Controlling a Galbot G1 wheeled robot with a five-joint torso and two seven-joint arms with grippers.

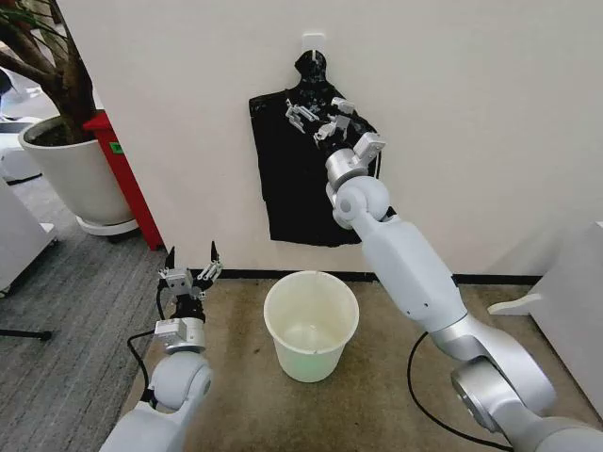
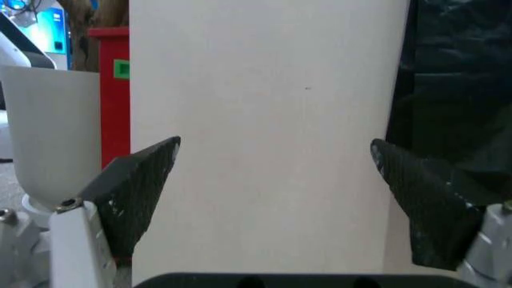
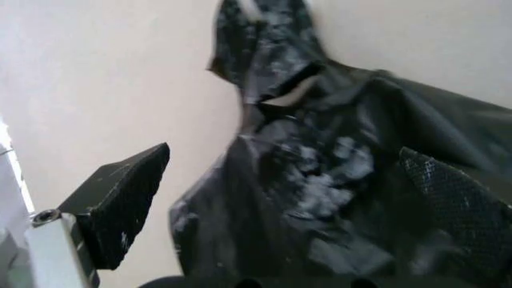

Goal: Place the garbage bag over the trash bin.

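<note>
A flat black bundle (image 1: 297, 179) with a knotted top hangs from a hook (image 1: 313, 41) on the wall. The garbage bag is this bundle. My right gripper (image 1: 316, 121) is raised against the bundle's upper part, open, with the crinkled black plastic (image 3: 320, 180) just ahead between its fingers. The cream-white trash bin (image 1: 316, 363) stands empty on the floor below the bundle. My left gripper (image 1: 191, 261) is low, left of the bin, open and facing the bare wall (image 2: 272, 120), with the bundle's edge (image 2: 456, 90) at one side.
A large white plant pot (image 1: 71, 169) and a red stand (image 1: 127, 179) are at the wall's left corner. White furniture (image 1: 575, 311) stands to the right. A black cable (image 1: 424, 395) lies on the floor by my right arm.
</note>
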